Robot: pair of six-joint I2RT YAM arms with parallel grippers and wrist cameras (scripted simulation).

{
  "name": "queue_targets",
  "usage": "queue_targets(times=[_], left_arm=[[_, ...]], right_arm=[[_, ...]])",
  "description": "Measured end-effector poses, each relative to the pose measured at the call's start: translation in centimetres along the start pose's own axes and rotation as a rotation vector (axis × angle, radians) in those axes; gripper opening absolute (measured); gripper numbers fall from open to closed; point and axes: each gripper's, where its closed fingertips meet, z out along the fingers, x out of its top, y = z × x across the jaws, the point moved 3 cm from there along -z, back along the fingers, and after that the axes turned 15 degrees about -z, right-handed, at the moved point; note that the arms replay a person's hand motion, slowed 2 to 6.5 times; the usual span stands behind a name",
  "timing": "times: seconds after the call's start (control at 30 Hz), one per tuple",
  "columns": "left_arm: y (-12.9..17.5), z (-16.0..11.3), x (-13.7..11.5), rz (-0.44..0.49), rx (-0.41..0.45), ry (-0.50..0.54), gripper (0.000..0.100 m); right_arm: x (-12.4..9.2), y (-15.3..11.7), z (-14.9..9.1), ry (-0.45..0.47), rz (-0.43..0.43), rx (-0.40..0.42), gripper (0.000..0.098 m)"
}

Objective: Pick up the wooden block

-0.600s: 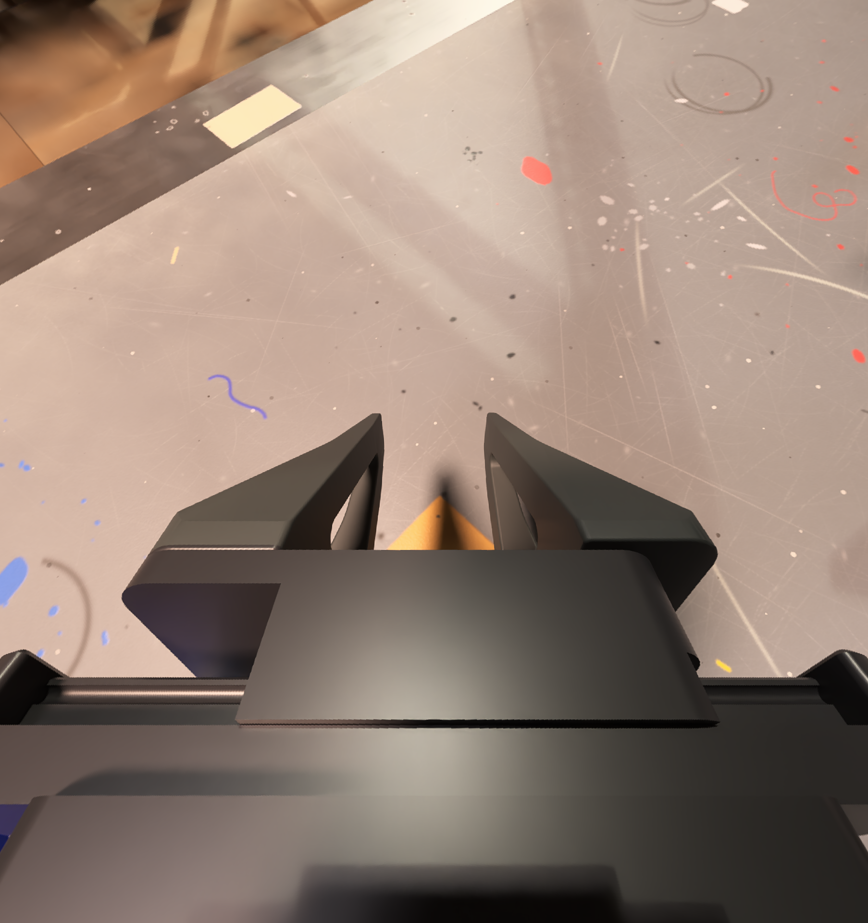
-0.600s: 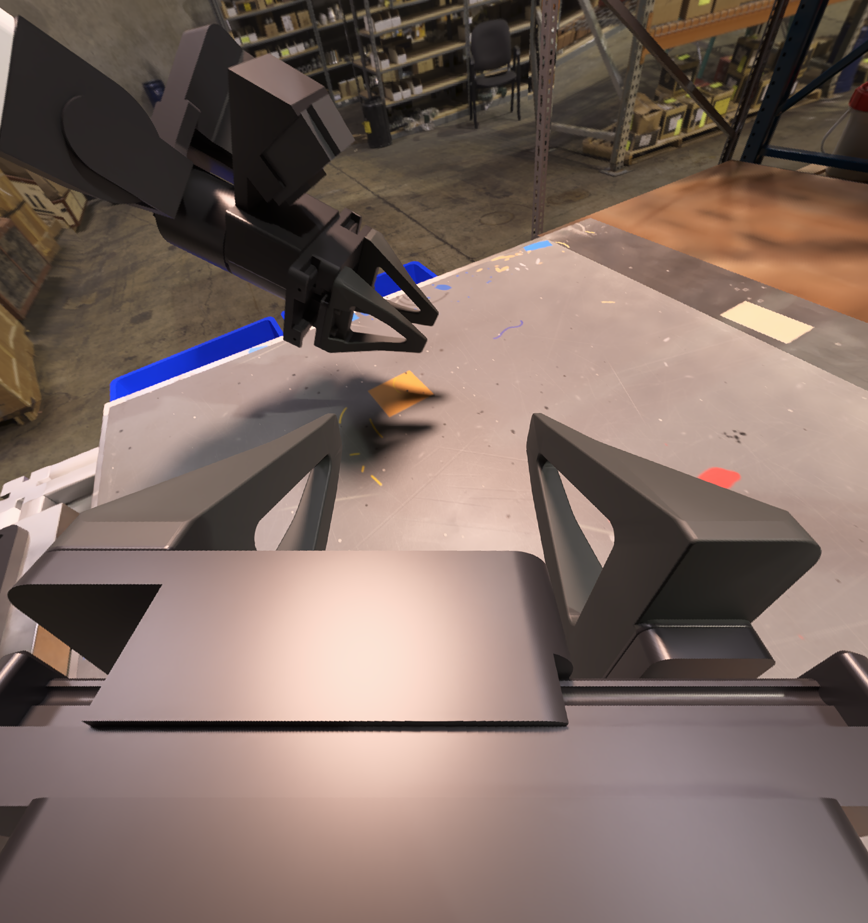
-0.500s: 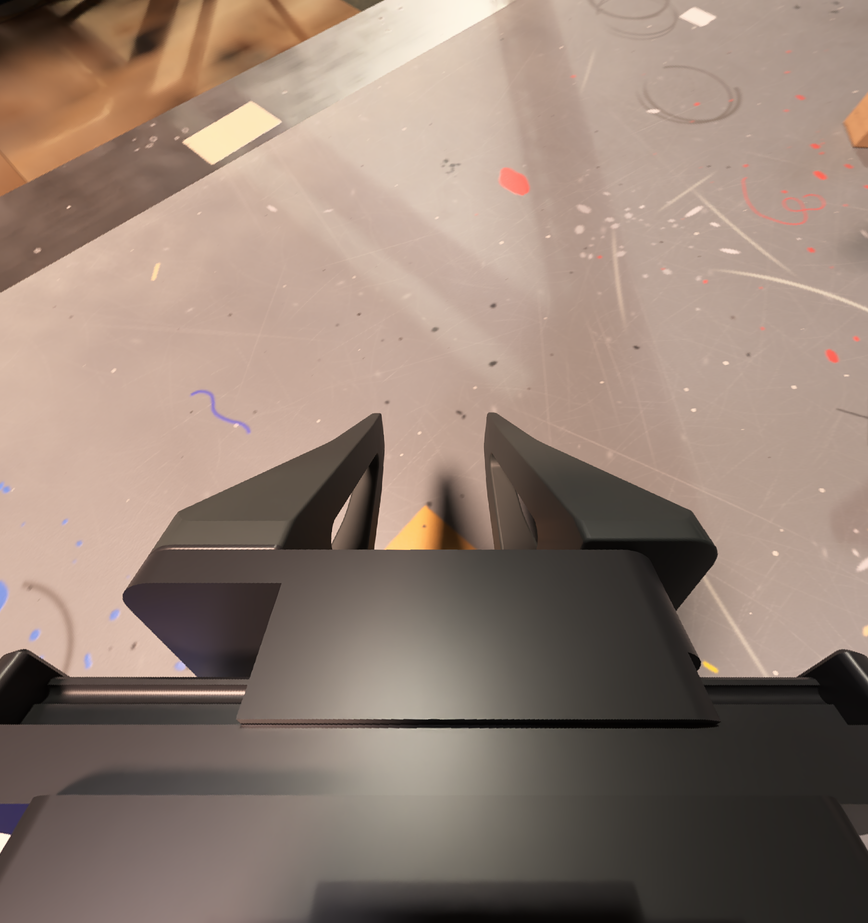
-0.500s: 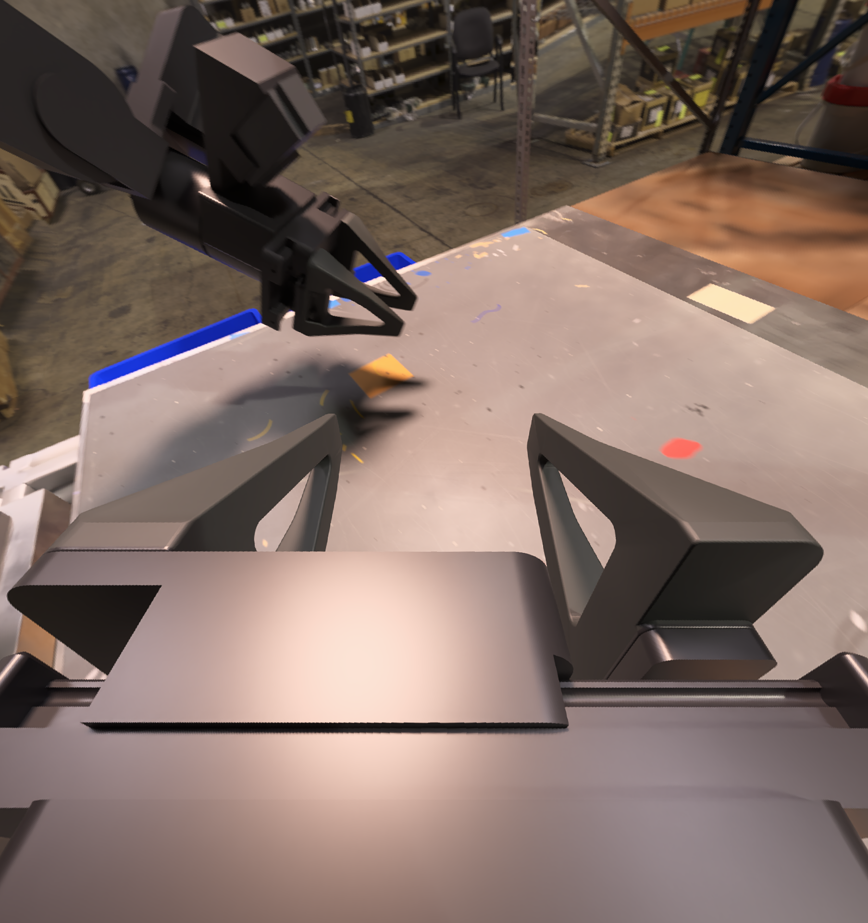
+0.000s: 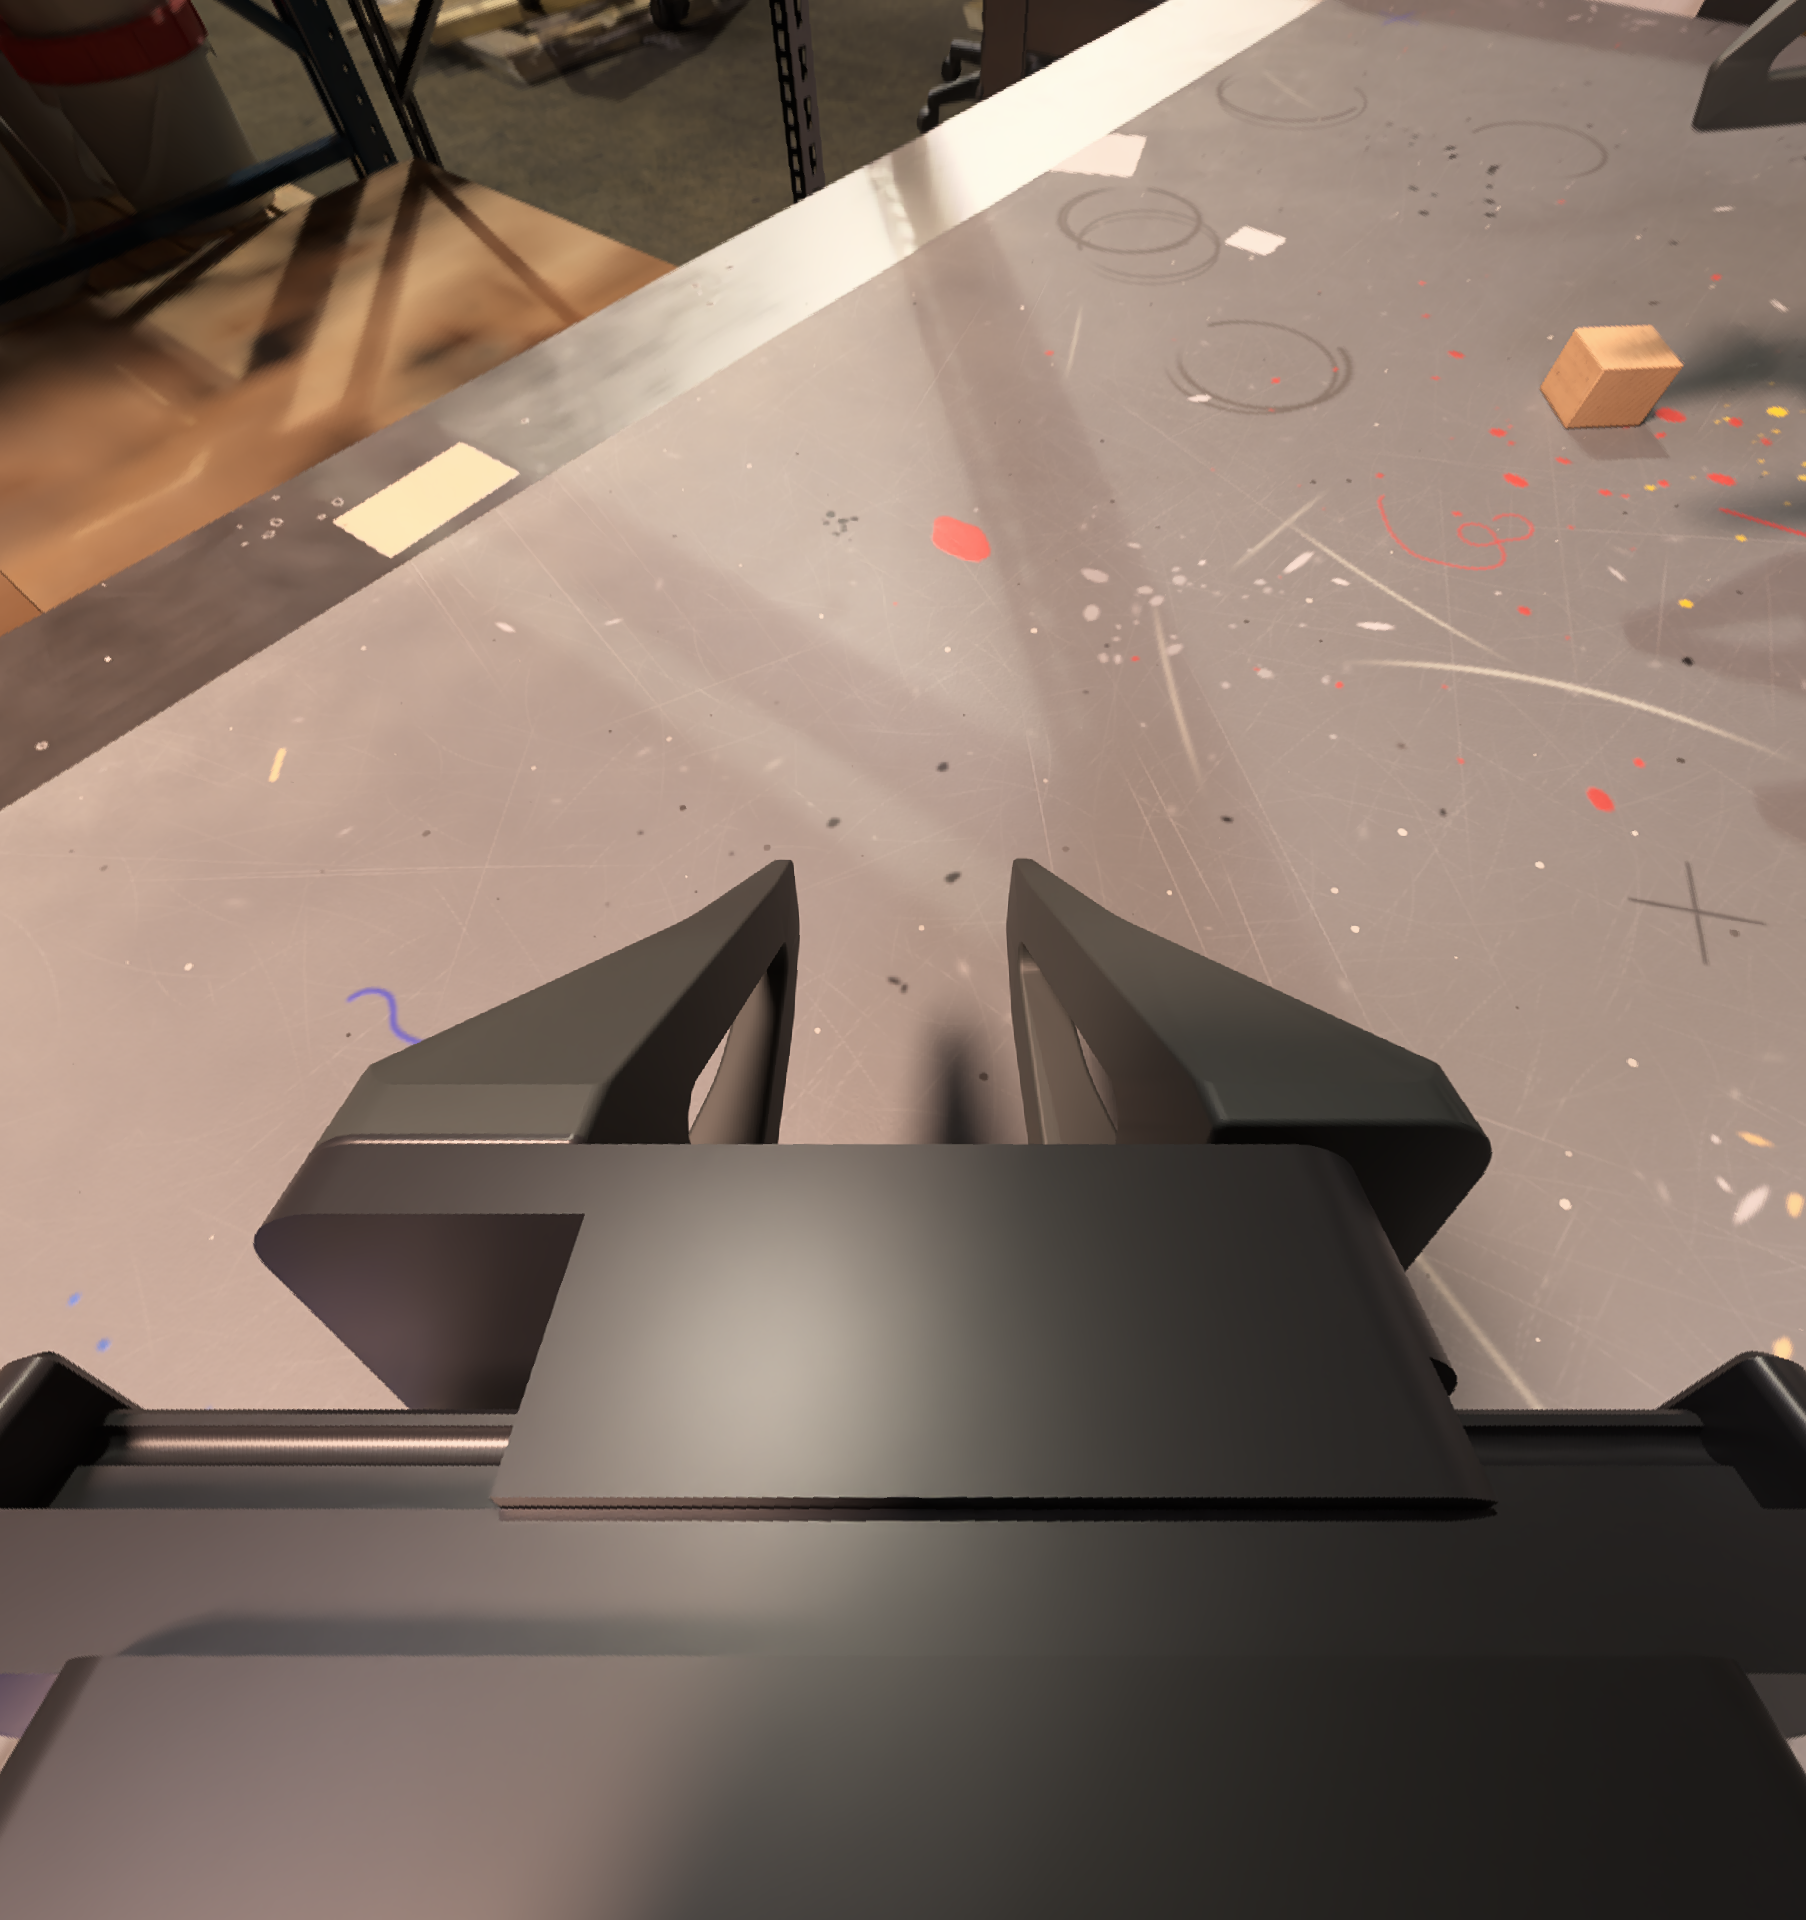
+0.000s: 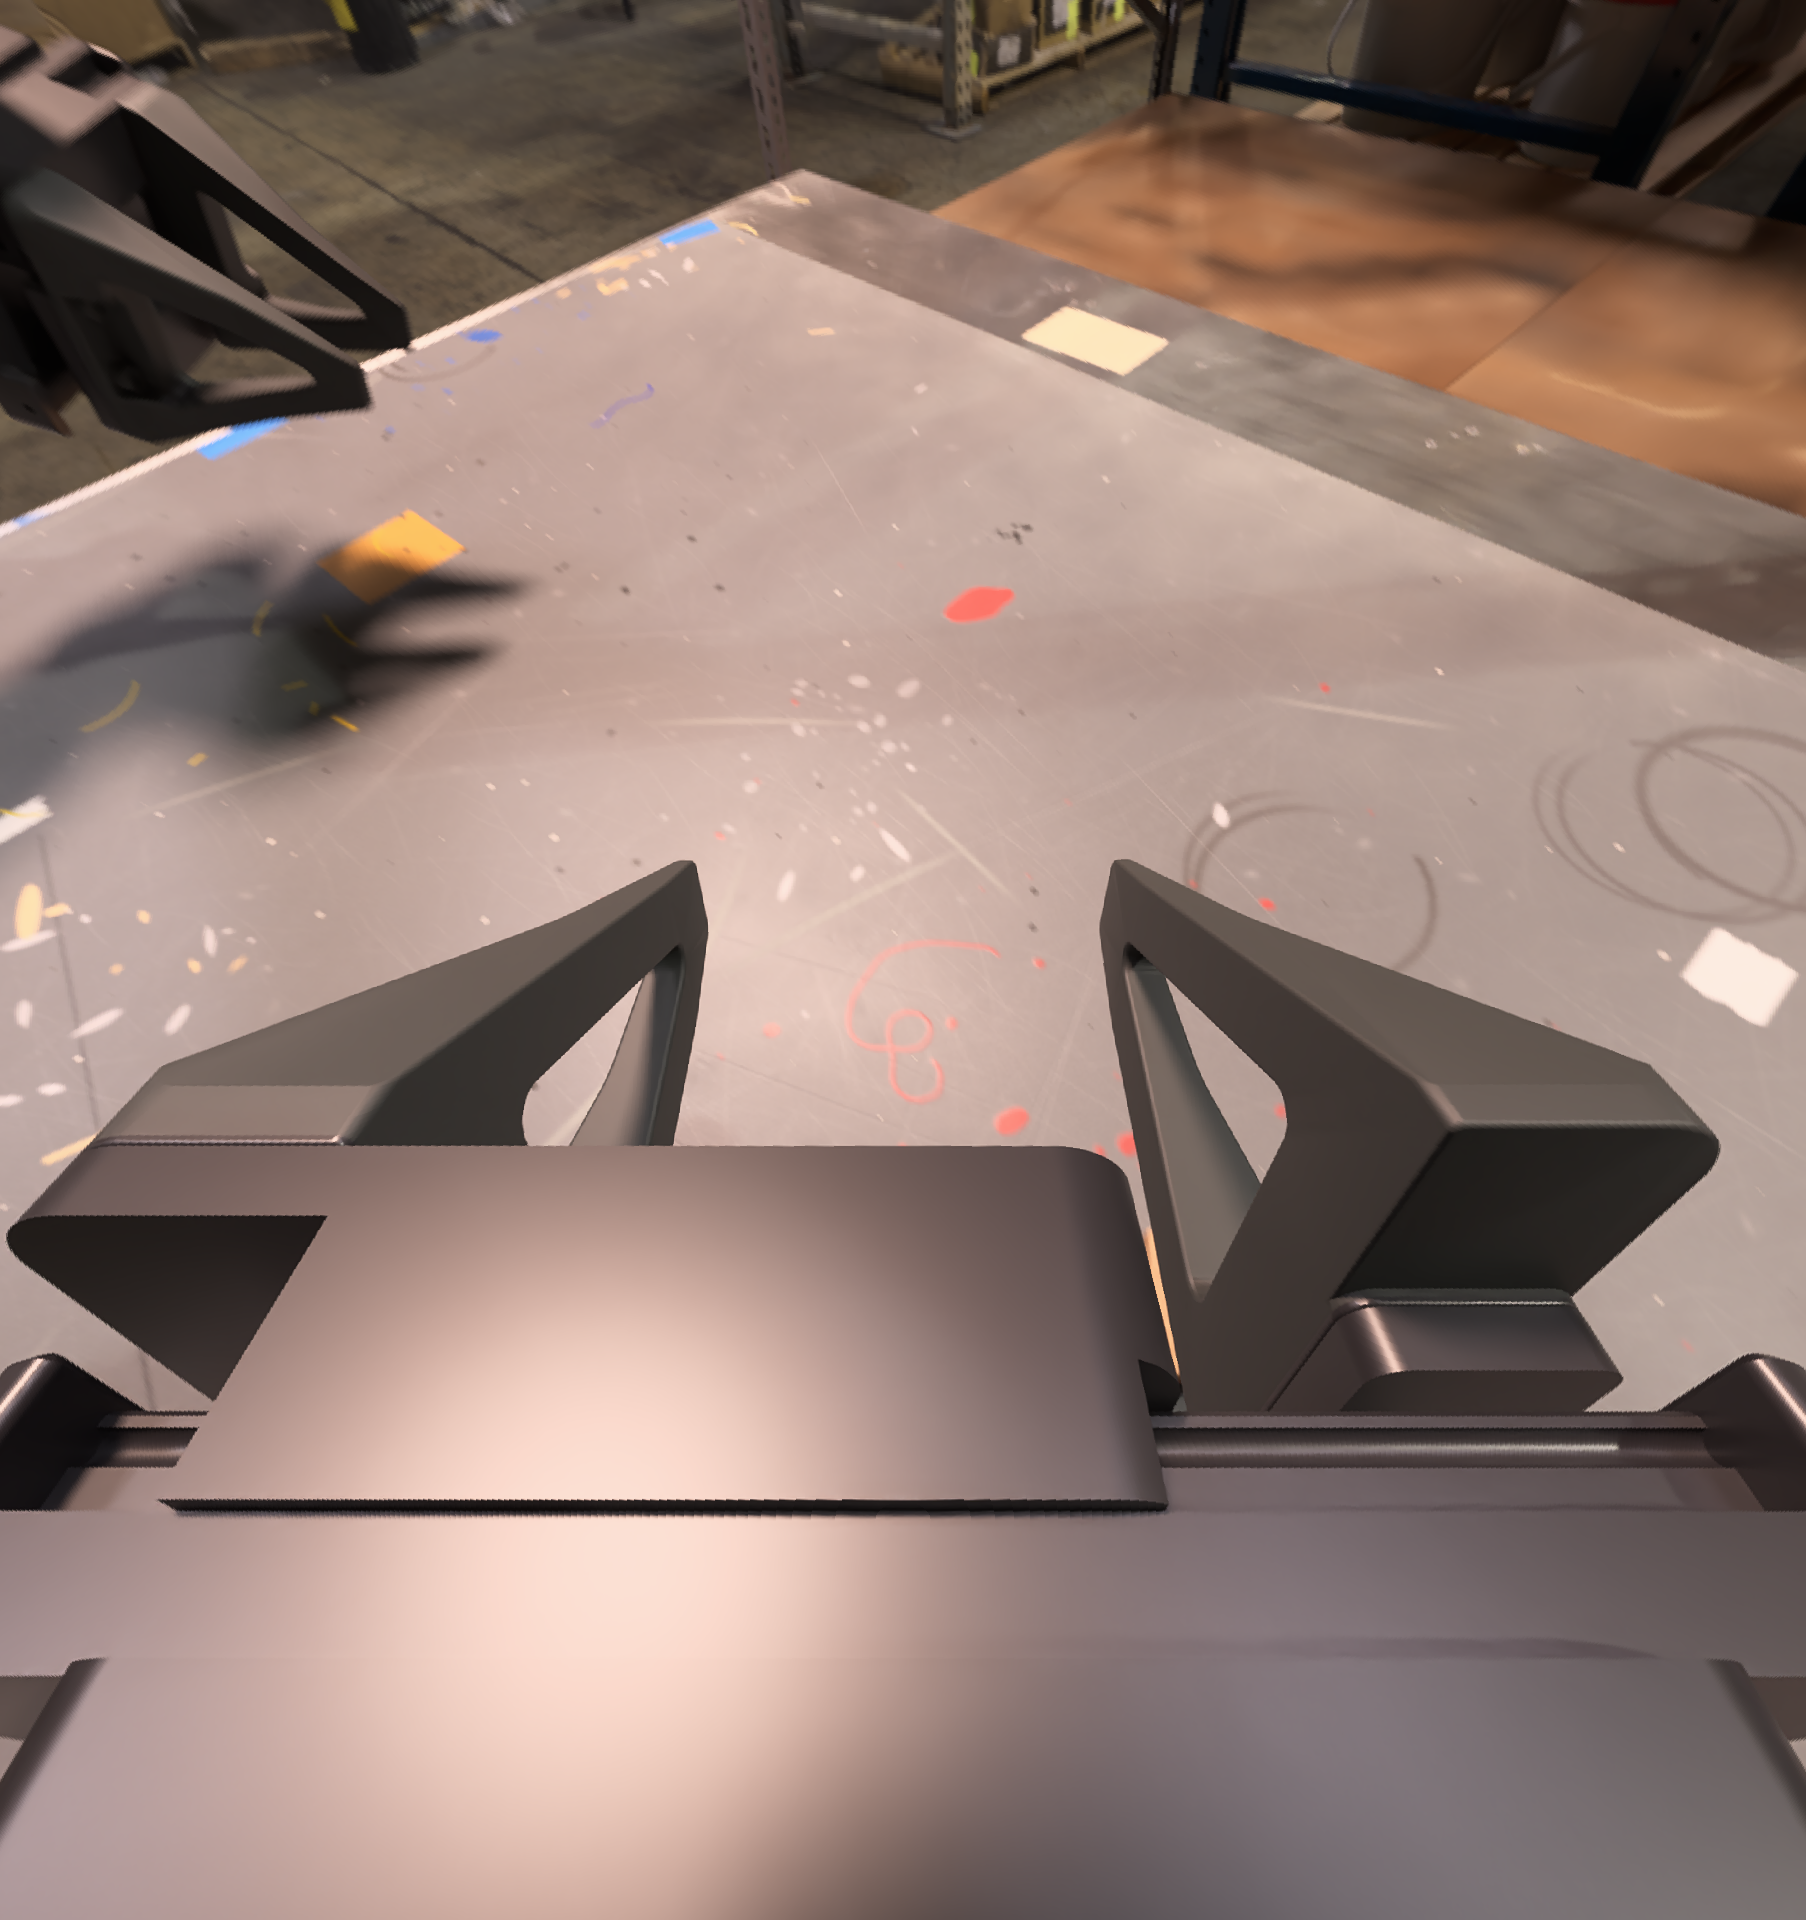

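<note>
while untouched, wooden block (image 5: 1608, 375) on table (image 5: 670, 727)

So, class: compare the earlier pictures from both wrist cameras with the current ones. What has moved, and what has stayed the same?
Both arms have swung across the table. In the left wrist view the wooden block has come fully into sight at upper right, and the orange patch between the fingers is gone from that view. The right gripper now looks down on red scribbles. Nothing was grasped: the left gripper stays narrowly open, the right wide open.

other claw (image 5: 1803, 62) cropped, wooden block (image 6: 1161, 1304) mostly hidden
</note>
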Motion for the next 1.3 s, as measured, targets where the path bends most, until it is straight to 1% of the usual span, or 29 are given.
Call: queue_targets(times=[0.23, 0.47, 0.67, 0.8, 0.93, 1.1, 1.3], left_arm=[[-0.6, -0.1, 0.1, 0.019, -0.026, 0.062, 0.036], [-0.9, -0.1, 0.1, 0.04, -0.039, 0.103, 0.036], [-1.4, -0.5, 0.8, 0.069, -0.004, 0.164, 0.035], [-1.8, -0.8, 1.0, 0.052, -0.005, 0.195, 0.034], [-1.9, -1.0, 1.2, 0.02, -0.025, 0.218, 0.034], [-2.0, -1.0, 1.0, -0.005, -0.044, 0.218, 0.035], [-2.0, -0.9, 0.9, 0.0, -0.048, 0.206, 0.036]], right_arm=[[-2.8, 2.0, -1.5, -0.076, 0.002, -0.039, 0.0639], [-4.4, 3.0, -1.9, -0.107, 0.041, -0.03, 0.0631], [-5.7, 3.0, -1.6, -0.148, 0.073, -0.02, 0.0639], [-6.1, 3.4, -1.5, -0.183, 0.062, -0.055, 0.0643], [-6.2, 3.6, -1.5, -0.195, 0.053, -0.076, 0.0647], [-6.2, 3.8, -1.6, -0.192, 0.068, -0.083, 0.0644], [-6.7, 4.8, -1.9, -0.196, 0.092, -0.1, 0.0635]])
